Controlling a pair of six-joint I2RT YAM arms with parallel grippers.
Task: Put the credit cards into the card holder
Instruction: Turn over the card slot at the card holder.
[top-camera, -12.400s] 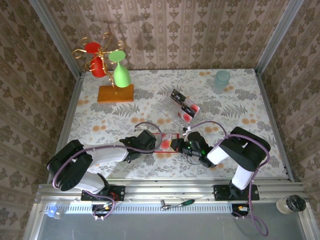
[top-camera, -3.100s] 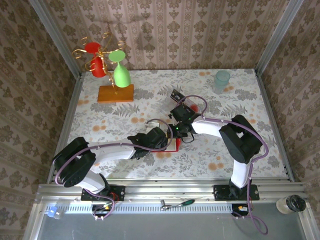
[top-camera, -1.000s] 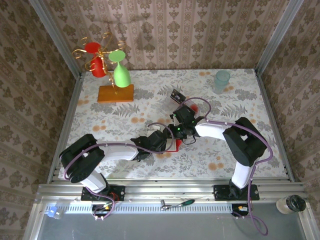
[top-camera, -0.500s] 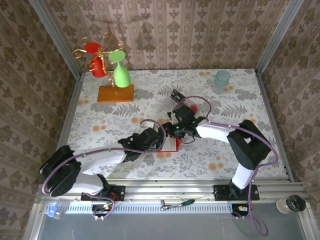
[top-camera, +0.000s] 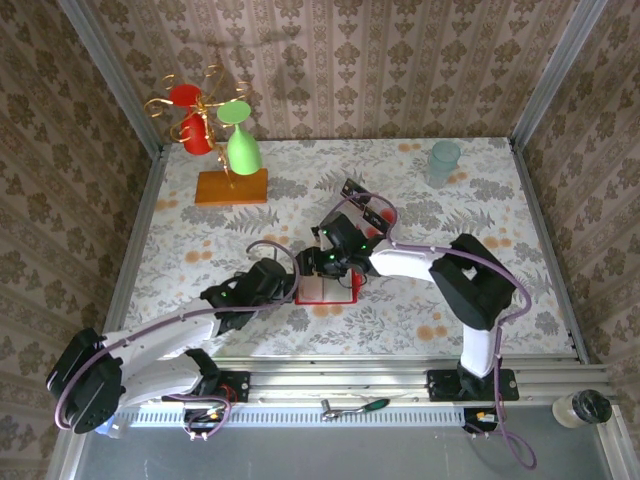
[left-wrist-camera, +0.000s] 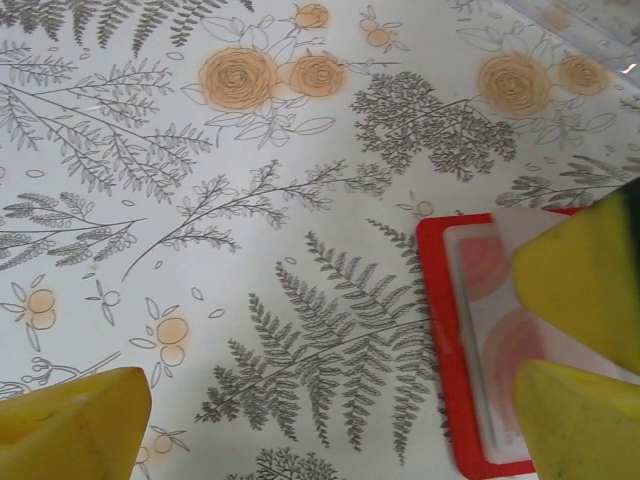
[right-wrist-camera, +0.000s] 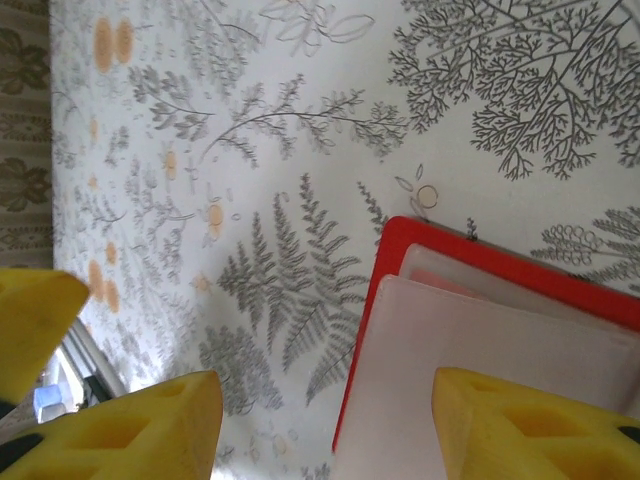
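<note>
Progress partial: judged red-blotched card (left-wrist-camera: 500, 330) seated in card holder (top-camera: 328, 290) — two black-topped cards (top-camera: 353, 190) left out at holder's 1 o'clock. Saw left gripper (left-wrist-camera: 325, 425) gaping, right gripper (right-wrist-camera: 335, 420) parted — both empty.

**Setting:** robot test cell in a lab, dressed to look like a home.

**Evidence:**
- table (top-camera: 200, 250) covered with a floral cloth
- patterned wallpaper panels (top-camera: 380, 70) on three sides of the table, joined by bare metal posts (top-camera: 115, 75)
- aluminium rail (top-camera: 340, 378) along the table's near edge, with arm bases (top-camera: 478, 383) bolted to it
- hand tool (top-camera: 355, 406) lying on the frame just past that near edge
- cup stand (top-camera: 215, 130) at the table's far left corner
</note>
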